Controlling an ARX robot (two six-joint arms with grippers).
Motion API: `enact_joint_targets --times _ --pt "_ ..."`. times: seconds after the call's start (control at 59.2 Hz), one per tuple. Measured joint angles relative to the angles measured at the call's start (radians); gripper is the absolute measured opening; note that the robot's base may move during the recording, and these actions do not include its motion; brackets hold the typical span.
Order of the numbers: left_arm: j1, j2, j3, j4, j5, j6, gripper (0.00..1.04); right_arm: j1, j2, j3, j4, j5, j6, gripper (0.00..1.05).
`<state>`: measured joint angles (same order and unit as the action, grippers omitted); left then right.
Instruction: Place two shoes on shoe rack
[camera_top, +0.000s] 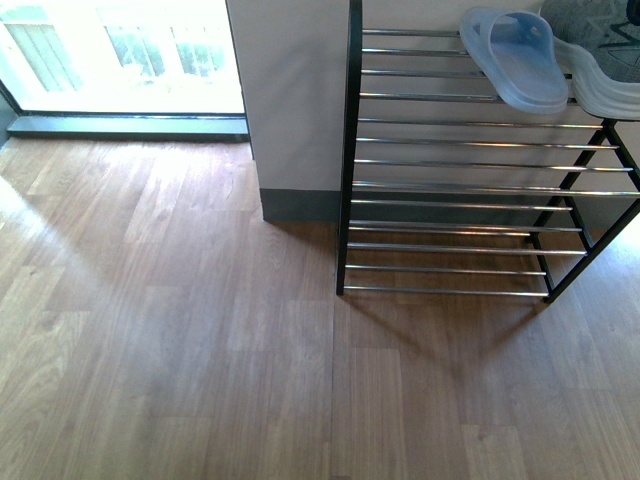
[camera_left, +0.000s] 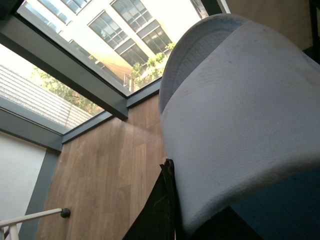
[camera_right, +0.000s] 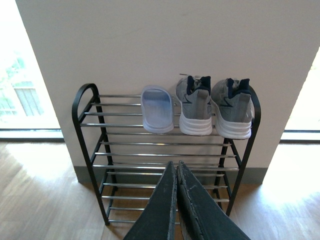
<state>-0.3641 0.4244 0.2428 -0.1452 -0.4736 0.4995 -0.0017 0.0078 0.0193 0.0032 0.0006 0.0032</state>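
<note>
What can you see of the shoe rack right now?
The shoe rack is tall and open: black metal uprights with rounded top corners, several tiers of thin silver rods. It stands upright on wood floor against a white wall. Its top tier carries a pale blue slipper and, beside it, two grey sneakers with white soles, heels outward. The lower tiers look bare. The right pincer, shut, is apart from it.

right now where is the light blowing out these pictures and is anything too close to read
Front view: the window is washed out white, and glare streaks the floor. Right wrist view: both edges beside the wall are overexposed, yet the shoe rack and two shoes read clearly. Left wrist view: a pale slipper fills the frame at close range.
</note>
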Motion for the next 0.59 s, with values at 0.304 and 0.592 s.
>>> enact_joint_targets --times 0.304,0.592 --pt "0.0 0.0 0.0 0.0 -0.001 0.0 0.02 0.0 -0.002 0.0 0.0 0.0 -0.001 0.39" --pt "0.0 0.0 0.0 0.0 -0.001 0.0 0.02 0.0 -0.002 0.0 0.0 -0.004 -0.001 0.93"
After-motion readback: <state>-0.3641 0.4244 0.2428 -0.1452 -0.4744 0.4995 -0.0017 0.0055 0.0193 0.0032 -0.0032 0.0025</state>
